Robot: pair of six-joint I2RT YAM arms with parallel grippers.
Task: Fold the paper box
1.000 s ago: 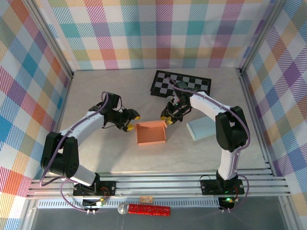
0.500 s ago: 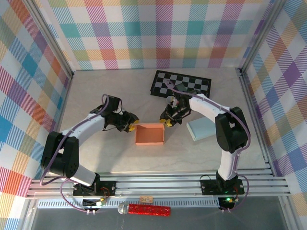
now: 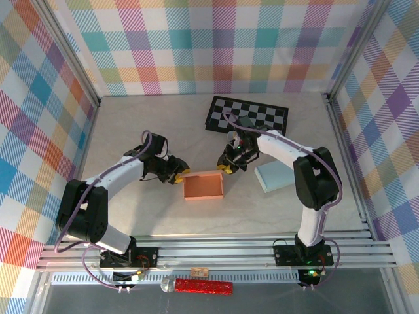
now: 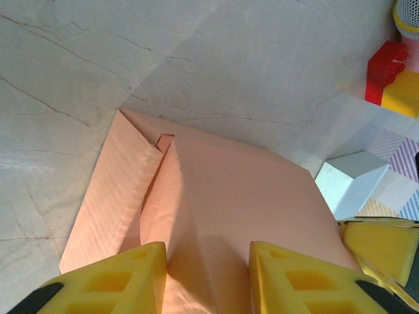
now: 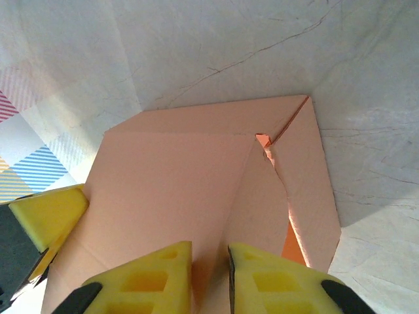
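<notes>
Partly shut, right gripper (image 5: pixel 209 256), pinching paper box (image 5: pixel 173 173)

The paper box (image 3: pixel 203 186) — salmon-pink, partly folded, walls raised, open upward — sits at the middle of the table (image 3: pixel 144 216).

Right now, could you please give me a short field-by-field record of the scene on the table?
paper box: salmon, mid-table, partly folded
left gripper: open, fingers straddling a fold on the box's left side
right gripper: closed to a narrow gap on a box wall near the far right corner
checkered mat: flat, beyond the box, apart from it
pale blue block: right of the box, not touching it
table: light marbled surface
</notes>
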